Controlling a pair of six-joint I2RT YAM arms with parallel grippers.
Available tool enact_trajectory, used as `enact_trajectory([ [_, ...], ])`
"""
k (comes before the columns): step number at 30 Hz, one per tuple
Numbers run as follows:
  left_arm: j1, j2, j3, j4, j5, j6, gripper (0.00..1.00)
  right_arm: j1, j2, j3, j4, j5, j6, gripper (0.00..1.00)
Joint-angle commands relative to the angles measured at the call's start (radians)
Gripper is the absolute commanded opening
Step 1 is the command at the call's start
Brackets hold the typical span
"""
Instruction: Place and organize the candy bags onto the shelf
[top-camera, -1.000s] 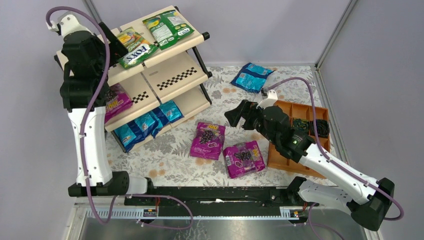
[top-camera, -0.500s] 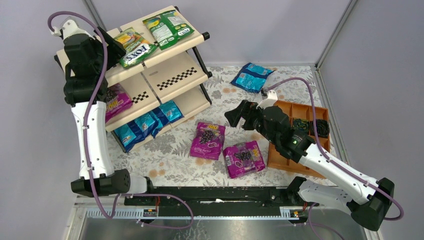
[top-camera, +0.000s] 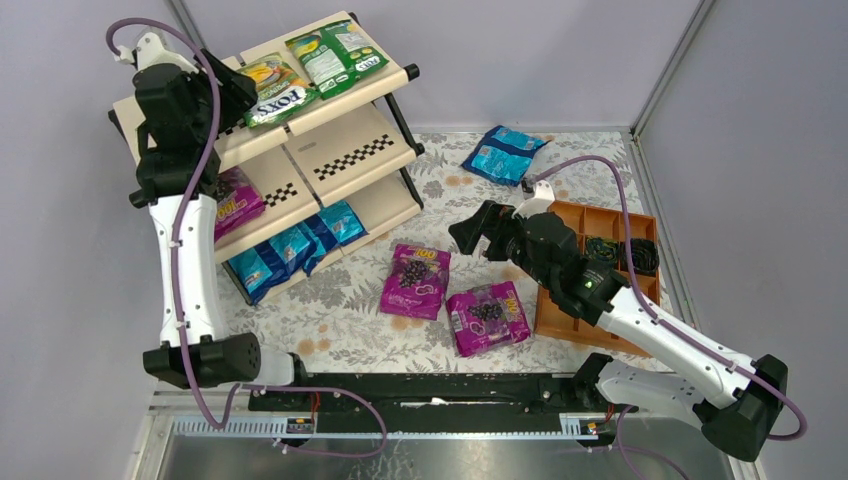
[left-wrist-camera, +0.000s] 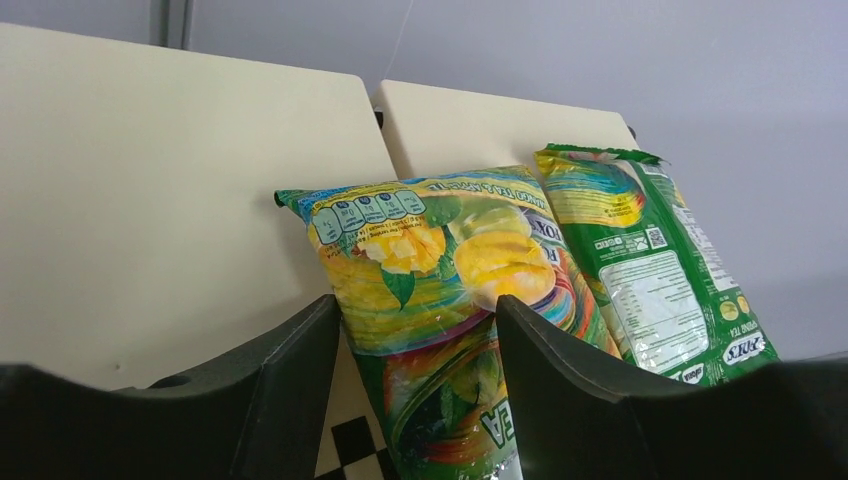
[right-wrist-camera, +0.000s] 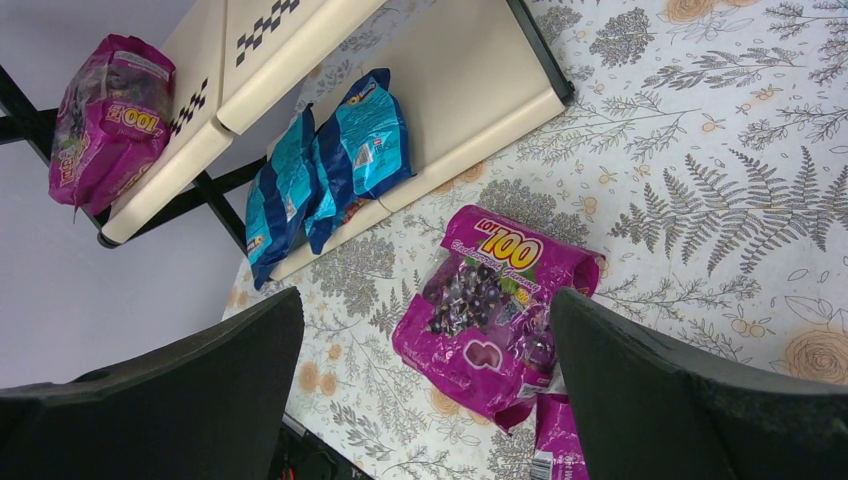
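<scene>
Up top, the left gripper (left-wrist-camera: 415, 385) pinches the FOX'S bag (top-camera: 276, 88) on the shelf (top-camera: 350, 150). The right gripper (top-camera: 470, 232) hangs wide open, empty, above a magenta bag (right-wrist-camera: 500, 305).

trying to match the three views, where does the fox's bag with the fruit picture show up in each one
Top external: the fox's bag lies on the shelf top tier, upper left, just right of the left hand.
Left wrist: bottom centre, between the left hand's fingers, reaching up to mid-frame.
Right wrist: not in it; only the lower tiers show.
Shared landmark: the second green bag, immediately right of it in the top and left wrist views.
</scene>
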Motion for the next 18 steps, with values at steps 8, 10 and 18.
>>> enact_trajectory([
  [8, 0.006, 0.030, -0.017, 0.116, 0.056, 0.004, 0.61, 0.001, 0.005, -0.008, 0.036, -0.004, 0.014, 1.00],
  [10, 0.008, 0.029, -0.024, 0.135, 0.064, 0.007, 0.61, 0.001, 0.005, -0.007, 0.037, -0.007, 0.015, 1.00],
  [18, 0.009, 0.034, -0.009, 0.138, 0.069, 0.021, 0.69, 0.001, 0.012, -0.003, 0.030, -0.006, 0.010, 1.00],
])
